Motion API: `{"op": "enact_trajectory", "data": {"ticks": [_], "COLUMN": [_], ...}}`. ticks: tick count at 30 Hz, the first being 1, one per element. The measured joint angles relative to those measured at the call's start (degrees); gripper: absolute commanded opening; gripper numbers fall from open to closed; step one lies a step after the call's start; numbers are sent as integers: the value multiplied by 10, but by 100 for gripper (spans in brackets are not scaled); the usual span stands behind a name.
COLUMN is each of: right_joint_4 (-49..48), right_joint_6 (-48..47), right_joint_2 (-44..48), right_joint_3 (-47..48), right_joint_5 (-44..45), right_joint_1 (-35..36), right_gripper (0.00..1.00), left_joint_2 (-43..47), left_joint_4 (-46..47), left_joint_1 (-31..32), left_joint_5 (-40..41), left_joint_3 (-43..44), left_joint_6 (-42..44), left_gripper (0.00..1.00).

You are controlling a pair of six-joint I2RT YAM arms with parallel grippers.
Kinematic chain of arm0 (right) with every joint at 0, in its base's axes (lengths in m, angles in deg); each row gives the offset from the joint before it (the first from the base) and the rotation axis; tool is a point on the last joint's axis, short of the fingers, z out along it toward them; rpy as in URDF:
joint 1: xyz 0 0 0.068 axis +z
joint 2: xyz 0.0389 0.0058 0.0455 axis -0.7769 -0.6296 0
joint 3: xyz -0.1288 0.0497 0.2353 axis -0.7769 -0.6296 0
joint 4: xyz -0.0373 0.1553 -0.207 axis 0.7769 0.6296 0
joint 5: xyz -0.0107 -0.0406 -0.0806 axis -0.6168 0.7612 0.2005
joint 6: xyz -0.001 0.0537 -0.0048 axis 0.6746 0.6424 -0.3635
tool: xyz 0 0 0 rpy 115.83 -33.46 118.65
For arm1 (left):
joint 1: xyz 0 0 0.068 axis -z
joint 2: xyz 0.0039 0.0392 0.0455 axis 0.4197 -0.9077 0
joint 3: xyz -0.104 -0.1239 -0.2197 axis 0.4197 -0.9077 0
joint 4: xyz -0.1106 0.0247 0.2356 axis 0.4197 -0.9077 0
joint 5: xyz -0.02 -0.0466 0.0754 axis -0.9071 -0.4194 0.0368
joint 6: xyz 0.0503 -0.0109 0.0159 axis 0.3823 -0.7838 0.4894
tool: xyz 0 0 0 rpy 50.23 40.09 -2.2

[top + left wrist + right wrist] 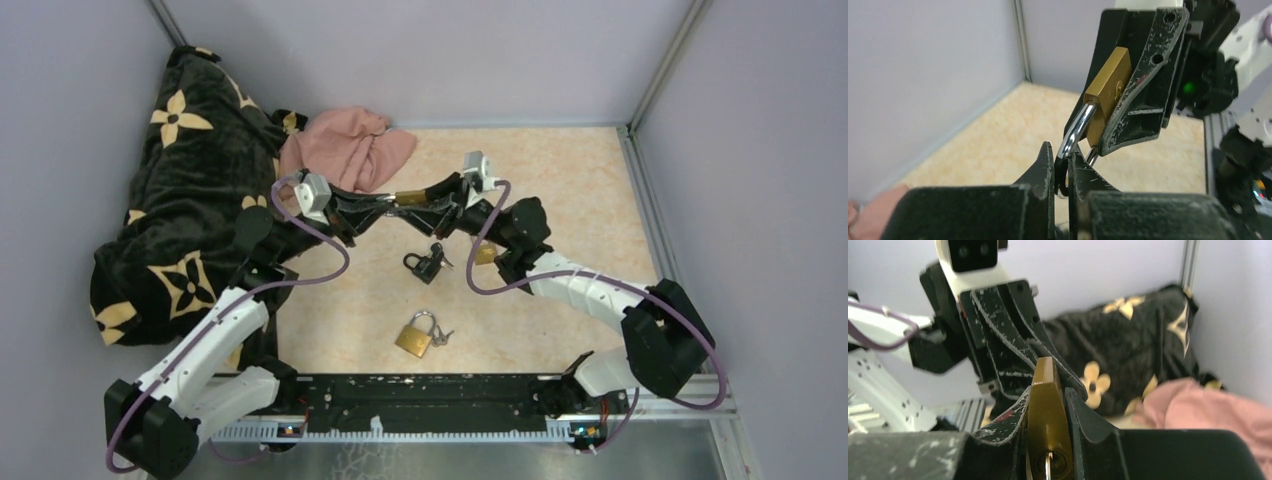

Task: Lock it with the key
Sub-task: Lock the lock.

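Right fingers [1088,425] clamp the brass padlock [1047,415]; left fingers [1040,172] pinch its shackle [1077,127].

the left arm [215,340] and the right arm [585,287] are alike – white rounded shells between blocky black joints. a purple cable [345,258] loops along the left one, a second purple cable [469,265] along the right. the left pincer [1060,152] has black fingers [1040,167] with edges scuffed pale; the right pincer [1047,390] is the same worn black, its fingers pierced by round holes. a white camera box [970,255] tops the left wrist – a green light [1189,87] glows on the right.
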State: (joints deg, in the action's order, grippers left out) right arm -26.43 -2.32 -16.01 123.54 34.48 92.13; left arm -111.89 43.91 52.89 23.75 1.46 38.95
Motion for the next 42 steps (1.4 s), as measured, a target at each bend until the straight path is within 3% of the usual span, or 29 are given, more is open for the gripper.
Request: {"op": "enact_trajectory", "data": {"ticks": [9,16,22,26,37,42], "right_joint_4": [157,194,212,218,223,179], "right_joint_6": [-13,-3,12,19,-8,3], "right_joint_2": [5,-29,-67,-73,-15,-3], "right_joint_3": [-73,-100,-124,-127,-154,-204], "right_joint_5": [-38,-77,-92,-114,-172,-174], "right_joint_1": [10,22,23,27,18,10], "right_gripper": [1,25,58,72,77,70], "left_joint_2": [21,42,50,51,54,59], "left_joint_4": [-175,-237,-279,-310,-337,-311], "left_joint_1": [-38,-42,-34,-32,-31,-34], "left_joint_5": [-82,-93,-122,-138,-173,-194], "left_joint_3": [-63,-116,-136,-140,-147,-147], "left_joint_6": [5,14,34,54,73,34], "left_gripper": [0,0,0,0,0,0]}}
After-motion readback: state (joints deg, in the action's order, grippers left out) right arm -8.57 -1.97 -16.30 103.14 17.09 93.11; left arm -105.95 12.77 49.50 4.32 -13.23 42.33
